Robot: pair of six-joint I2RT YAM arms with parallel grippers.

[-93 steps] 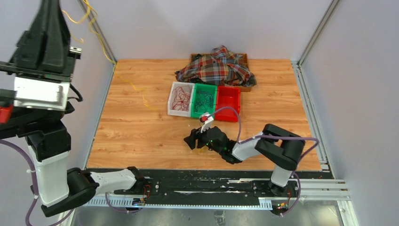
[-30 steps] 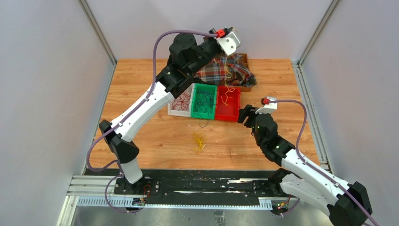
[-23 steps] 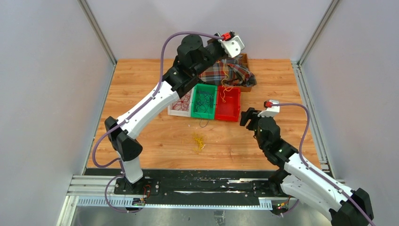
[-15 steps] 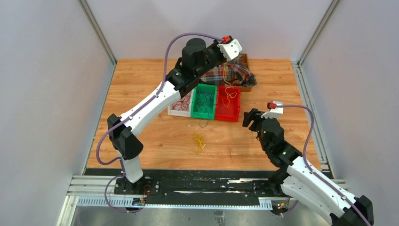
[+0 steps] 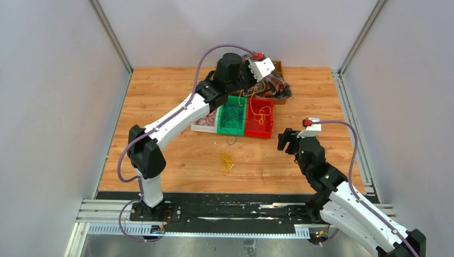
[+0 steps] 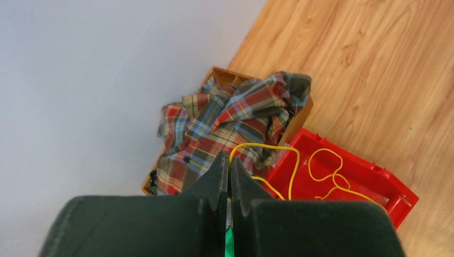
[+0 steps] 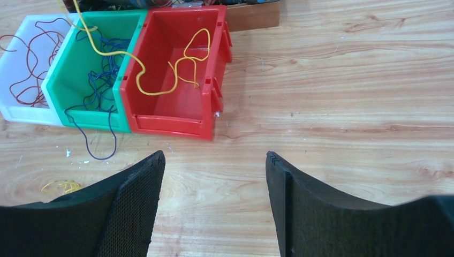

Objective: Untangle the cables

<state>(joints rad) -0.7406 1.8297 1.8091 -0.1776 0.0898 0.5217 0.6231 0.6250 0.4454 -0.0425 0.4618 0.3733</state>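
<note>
My left gripper [image 6: 229, 160] is shut on a thin yellow cable [image 6: 292, 166] and holds it above the red bin [image 6: 396, 194]. The cable's loose end lies coiled inside that bin [image 7: 171, 126], and the cable [image 7: 140, 69] crosses over the green bin. In the top view the left gripper [image 5: 251, 83] hangs over the bins' far side. Dark cables [image 5: 231, 115] fill the green bin, and dark red cables [image 5: 206, 115] the white bin. A small yellow bundle [image 5: 226, 160] lies on the table. My right gripper [image 7: 215, 160] is open and empty, over bare table to the right of the red bin.
A plaid cloth [image 5: 277, 85] is heaped in a wooden tray behind the bins. One dark cable loop [image 7: 101, 150] hangs out of the green bin [image 7: 59, 80] onto the table. Grey walls and metal rails close in the table on three sides.
My left gripper has come down toward the bins, so more yellow cable now lies in the red bin. My right arm has moved to the right.
</note>
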